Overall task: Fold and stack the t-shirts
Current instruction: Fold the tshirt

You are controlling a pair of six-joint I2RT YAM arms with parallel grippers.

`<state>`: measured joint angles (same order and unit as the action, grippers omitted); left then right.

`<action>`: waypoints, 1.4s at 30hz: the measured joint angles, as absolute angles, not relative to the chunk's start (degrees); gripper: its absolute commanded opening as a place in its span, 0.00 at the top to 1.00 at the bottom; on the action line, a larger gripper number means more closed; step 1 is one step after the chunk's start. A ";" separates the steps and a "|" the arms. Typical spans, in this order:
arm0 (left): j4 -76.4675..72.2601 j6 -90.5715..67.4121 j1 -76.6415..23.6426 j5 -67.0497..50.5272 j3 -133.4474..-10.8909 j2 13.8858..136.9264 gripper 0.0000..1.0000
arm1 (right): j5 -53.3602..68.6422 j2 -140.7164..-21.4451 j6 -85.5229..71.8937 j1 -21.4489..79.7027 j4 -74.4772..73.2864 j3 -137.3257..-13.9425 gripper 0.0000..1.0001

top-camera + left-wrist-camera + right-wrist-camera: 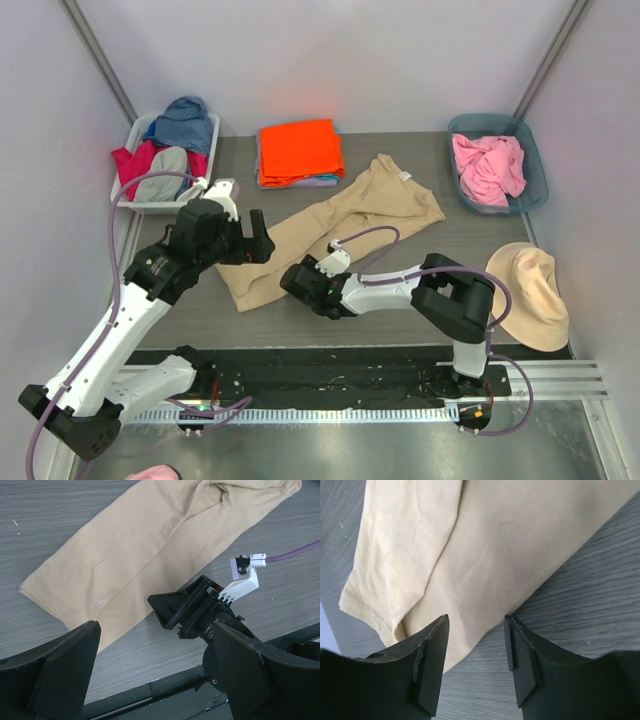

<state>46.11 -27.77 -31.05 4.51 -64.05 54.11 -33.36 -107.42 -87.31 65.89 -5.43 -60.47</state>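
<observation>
The tan short-sleeved shirt of soft cloth [340, 225] lies flat in the middle of the grey wood-grain table [480, 250]. It is already doubled lengthwise into a long strip that runs from its hem at 7 o'clock to its neck end at 1 o'clock.

Your right gripper [476, 621] sits low at the strip's 6 o'clock edge near the hem. Its jaws are parted, with the cloth edge just ahead of the fingertips and nothing pinched. Your left gripper [250, 244] hovers by the hem end on its 10 o'clock side, jaws spread wide and empty.

I judge you are mid-fold on this shirt: the sides are in and the cross fold is not yet made. Next, each gripper should take a hem corner, catch every layer, and carry the hem toward the neck without dragging the strip askew.

At 12 o'clock the bright orange folded shirt [298, 150] tops the stack, with a lavender edge [325, 183] showing beneath. A crumpled pink shirt [487, 168] waits in the blue-grey plastic tub [535, 185] at 2 o'clock. A white basket [122, 190] of mixed clothes stands at 10 o'clock and a tan brimmed hat [530, 295] at 4 o'clock.
</observation>
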 measured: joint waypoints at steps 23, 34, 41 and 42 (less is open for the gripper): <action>44.73 -28.95 -33.30 4.71 -53.12 59.22 0.02 | -34.13 -79.22 -89.73 64.84 -19.75 -36.64 0.99; 36.80 -32.42 -53.65 8.43 -50.87 72.25 0.25 | -34.35 -64.77 -83.09 57.01 -27.94 -31.24 0.99; 32.34 -32.67 -56.38 10.11 -51.13 76.18 0.32 | -33.12 -65.36 -81.76 56.77 -28.42 -30.74 0.99; 31.83 -32.75 -57.01 10.17 -51.13 77.08 0.32 | -32.93 -65.65 -81.67 56.77 -28.32 -30.72 0.99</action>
